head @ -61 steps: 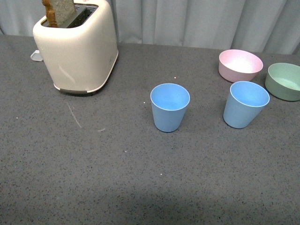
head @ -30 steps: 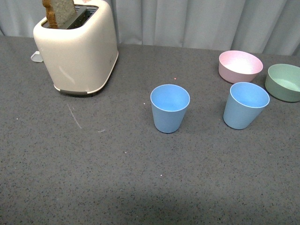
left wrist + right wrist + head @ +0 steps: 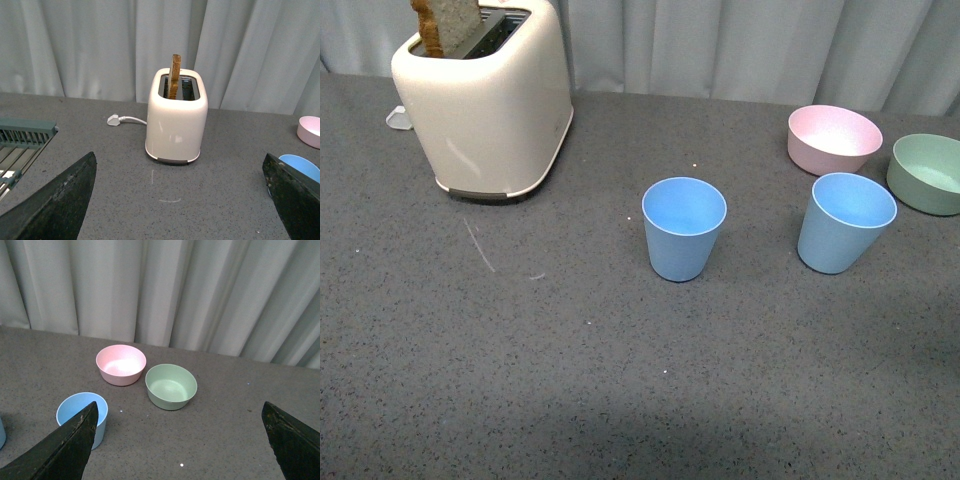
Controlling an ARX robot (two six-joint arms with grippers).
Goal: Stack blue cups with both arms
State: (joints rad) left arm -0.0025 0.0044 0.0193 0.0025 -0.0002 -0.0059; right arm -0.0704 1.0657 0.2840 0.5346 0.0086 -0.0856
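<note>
Only two fingers (image 3: 52, 205) of the left gripper (image 3: 178, 156) show. They are black and shaped like big pointed wedges. Their tops look rough, with lots of tiny pale specks, maybe dust or scuffs. The right gripper (image 3: 180, 404) has the same kind of black, pointed fingers (image 3: 292, 440). They look dull, not shiny, with faint grey speckles too.

A bread slice (image 3: 445, 25) stands in the toaster (image 3: 485, 105); right of it and forward sits the first cup (image 3: 683, 230), farther right the second cup (image 3: 845, 222) and, less forward, the inner bowl (image 3: 833, 140), and farthest right the outer bowl (image 3: 926, 175).
</note>
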